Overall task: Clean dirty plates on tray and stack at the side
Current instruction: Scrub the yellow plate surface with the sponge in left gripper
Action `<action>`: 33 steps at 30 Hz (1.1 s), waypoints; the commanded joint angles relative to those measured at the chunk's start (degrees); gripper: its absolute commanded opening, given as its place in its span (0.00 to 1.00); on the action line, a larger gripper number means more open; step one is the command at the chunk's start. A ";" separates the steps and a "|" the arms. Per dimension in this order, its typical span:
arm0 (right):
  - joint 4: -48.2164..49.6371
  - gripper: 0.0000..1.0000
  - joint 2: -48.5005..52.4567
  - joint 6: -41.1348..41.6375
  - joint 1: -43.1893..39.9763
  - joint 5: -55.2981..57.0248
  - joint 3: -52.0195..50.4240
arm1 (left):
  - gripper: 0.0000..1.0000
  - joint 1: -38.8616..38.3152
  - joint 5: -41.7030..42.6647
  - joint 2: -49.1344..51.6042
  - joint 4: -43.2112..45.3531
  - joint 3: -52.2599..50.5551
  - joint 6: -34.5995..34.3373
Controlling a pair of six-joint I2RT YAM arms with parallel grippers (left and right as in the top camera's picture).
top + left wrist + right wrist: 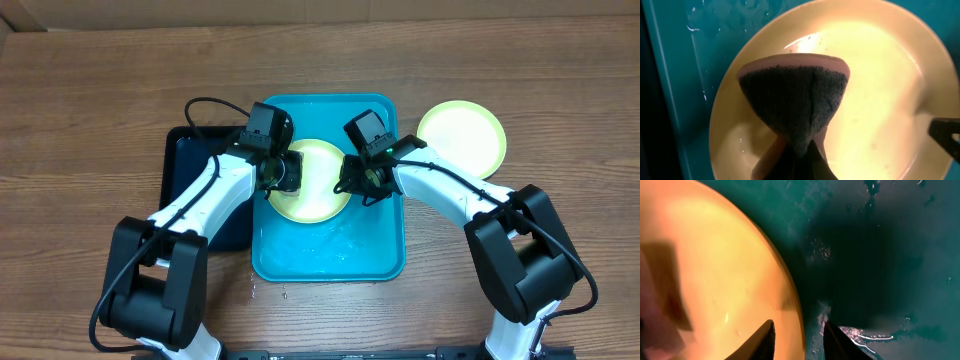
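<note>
A pale lime-green plate [318, 198] lies in the turquoise tray [330, 255], which is wet. My left gripper [283, 172] is shut on a sponge [795, 100], dark scouring side up and pink beneath, pressed onto the plate [880, 85] near its left part. At the plate's right rim my right gripper [358, 185] stands open. In the right wrist view its jaws [799, 330] straddle the rim, one finger [766, 340] over the plate [715, 270] and the other over the tray floor [865, 255], with a gap on each side.
A second pale lime-green plate [461, 137] rests on the wooden table to the right of the tray. A smaller dark navy tray [190, 160] sits against the turquoise tray's left side, under my left arm. Water drops lie on the tray floor.
</note>
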 commanded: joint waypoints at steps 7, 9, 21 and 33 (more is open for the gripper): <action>1.22 0.28 -0.44 0.13 0.66 2.19 -0.26 | 0.04 0.33 -0.63 1.31 -0.83 1.18 -0.15; 2.23 0.27 -0.42 0.13 0.92 2.21 -0.70 | 0.04 0.33 -0.59 1.31 -1.46 1.20 -0.15; 3.63 0.04 -0.42 -0.02 1.07 5.62 -1.70 | 0.04 1.14 2.58 1.31 -9.11 8.68 -0.39; 3.61 0.04 -0.42 -0.04 1.07 5.62 -1.70 | 0.04 1.03 -2.82 1.36 -11.74 9.81 -2.32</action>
